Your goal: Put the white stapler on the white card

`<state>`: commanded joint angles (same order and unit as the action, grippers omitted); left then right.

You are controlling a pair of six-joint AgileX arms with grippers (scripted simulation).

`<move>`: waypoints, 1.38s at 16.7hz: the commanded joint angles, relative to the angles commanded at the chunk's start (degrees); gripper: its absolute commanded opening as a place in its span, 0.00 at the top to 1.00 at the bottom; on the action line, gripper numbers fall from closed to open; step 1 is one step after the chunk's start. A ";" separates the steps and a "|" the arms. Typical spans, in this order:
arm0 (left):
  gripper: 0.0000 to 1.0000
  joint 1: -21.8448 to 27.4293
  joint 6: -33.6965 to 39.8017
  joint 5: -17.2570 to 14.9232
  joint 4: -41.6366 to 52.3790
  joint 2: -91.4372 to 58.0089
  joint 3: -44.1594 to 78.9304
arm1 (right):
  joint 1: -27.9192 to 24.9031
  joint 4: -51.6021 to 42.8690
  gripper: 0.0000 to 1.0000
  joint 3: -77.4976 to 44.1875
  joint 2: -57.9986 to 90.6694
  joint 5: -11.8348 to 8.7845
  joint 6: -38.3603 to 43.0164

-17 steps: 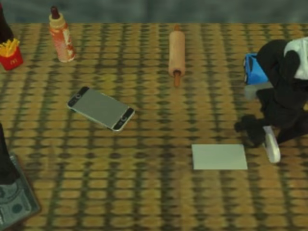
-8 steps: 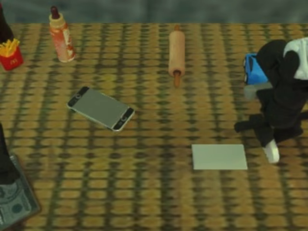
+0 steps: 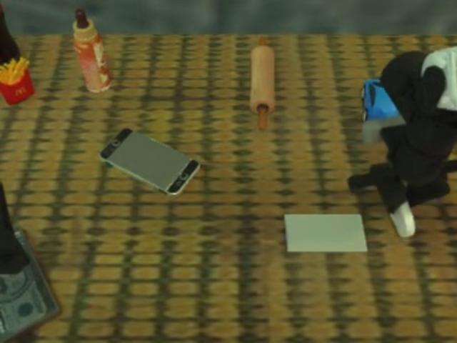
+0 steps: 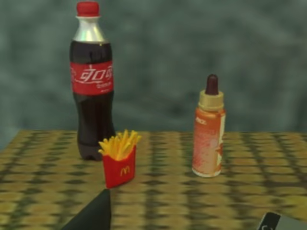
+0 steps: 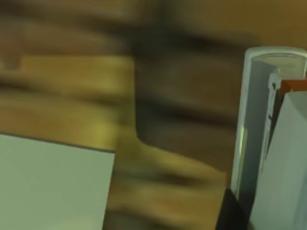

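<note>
One claw, right [image 3: 400, 207], clamps white stapler [image 3: 403, 219] just beside white card [image 3: 325, 233] right edge, apart.

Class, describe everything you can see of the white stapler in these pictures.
The white stapler is small, elongated and smooth, with rounded ends, and looks like plastic. In the top view only its lower end shows, poking out from under the right gripper, which is shut on it. It sits just right of the white card, not over it. The right wrist view shows it close up: a pale shell with a grey inner strip and a small red part. Whether it touches the table cannot be told.
</note>
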<state>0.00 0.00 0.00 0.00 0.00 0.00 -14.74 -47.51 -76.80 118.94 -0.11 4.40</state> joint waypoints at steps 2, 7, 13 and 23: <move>0.00 0.00 0.00 0.00 0.00 0.00 0.00 | -0.07 -4.57 1.00 -2.84 -1.53 -0.03 -0.02; 0.00 0.00 0.00 0.00 0.00 0.00 0.00 | -0.18 -17.06 1.00 -10.06 -6.22 -0.04 -0.12; 0.00 0.00 0.00 0.00 0.00 0.00 0.00 | 0.04 -18.10 1.00 -10.78 -6.87 -0.05 -0.08; 0.00 0.00 0.00 0.00 0.00 0.00 0.00 | -5.15 -21.39 1.00 -15.90 -3.23 0.01 32.39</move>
<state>0.00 0.00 0.00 0.00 0.00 0.00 -19.90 -68.90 -92.70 115.71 -0.11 36.79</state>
